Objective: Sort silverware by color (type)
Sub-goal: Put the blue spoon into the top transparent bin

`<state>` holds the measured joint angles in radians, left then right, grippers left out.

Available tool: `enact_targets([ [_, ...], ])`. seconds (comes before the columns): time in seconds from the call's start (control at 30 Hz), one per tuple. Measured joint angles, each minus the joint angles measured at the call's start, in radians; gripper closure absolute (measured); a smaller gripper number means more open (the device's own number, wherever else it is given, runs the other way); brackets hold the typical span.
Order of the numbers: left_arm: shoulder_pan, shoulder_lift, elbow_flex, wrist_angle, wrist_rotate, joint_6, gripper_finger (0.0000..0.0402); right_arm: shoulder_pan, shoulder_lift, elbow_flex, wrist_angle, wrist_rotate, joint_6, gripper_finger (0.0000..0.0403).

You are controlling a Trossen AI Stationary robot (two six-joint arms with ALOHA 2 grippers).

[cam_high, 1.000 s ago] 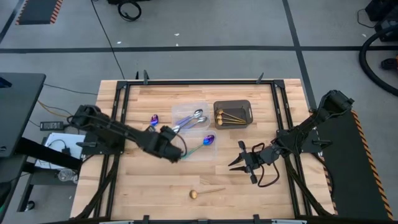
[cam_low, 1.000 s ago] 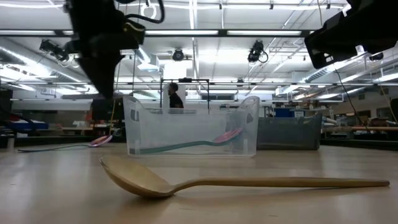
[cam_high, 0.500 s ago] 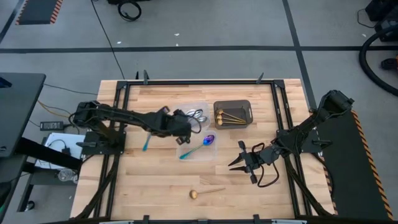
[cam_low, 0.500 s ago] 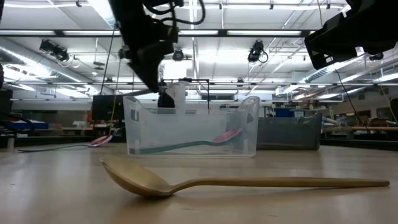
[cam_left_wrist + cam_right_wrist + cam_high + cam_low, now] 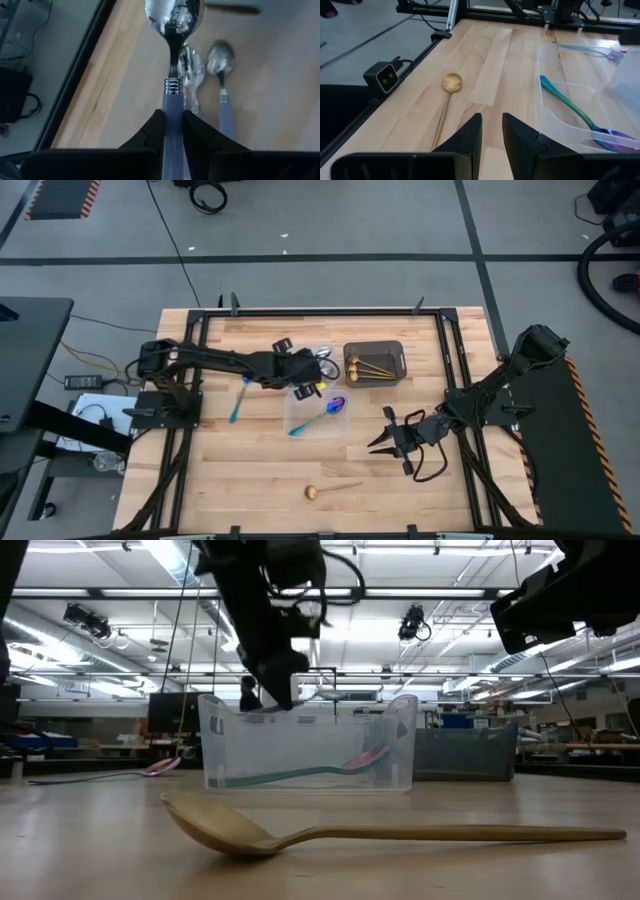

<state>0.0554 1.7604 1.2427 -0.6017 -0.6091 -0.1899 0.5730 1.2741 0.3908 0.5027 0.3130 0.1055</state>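
A wooden surface (image 5: 250,470) seen from above, with two dark robot arms. The left gripper (image 5: 305,370) has swung from nearer the left edge toward the far middle over the last second and now hangs above a clear tub (image 5: 300,360) there. Its fingers (image 5: 155,131) are clenched on the pale blue handle of a silver spoon (image 5: 172,50), bowl pointing away from the wrist. Below it lie three more silver, blue-handled spoons (image 5: 220,75), so this piece appears ready to join its matching group.

A second clear tub (image 5: 318,418), nearer the middle, holds an iridescent purple spoon with a teal handle (image 5: 320,416). A dark tub (image 5: 374,364) just right of the clear ones holds gold spoons (image 5: 368,366). A teal-handled piece (image 5: 240,396) lies loose toward the left edge, and one gold spoon (image 5: 330,490) lies alone near the front edge; both are unsorted.

The right gripper (image 5: 385,438) waits toward the right edge, its fingers (image 5: 470,132) released and empty. The front half of the surface is mostly open, giving either arm room to reach the loose spoons.
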Motion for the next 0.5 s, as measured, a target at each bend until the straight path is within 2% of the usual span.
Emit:
enact_targets([
  [0.27,0.064,0.087,-0.001,0.013,0.077,0.026,0.0343,0.001,0.0,0.0,-0.003,0.0,0.004,0.0316],
  [0.5,0.085,0.108,-0.005,0.026,0.125,0.03,0.0341,0.001,0.0,0.0,-0.009,0.0,0.006,0.0316],
])
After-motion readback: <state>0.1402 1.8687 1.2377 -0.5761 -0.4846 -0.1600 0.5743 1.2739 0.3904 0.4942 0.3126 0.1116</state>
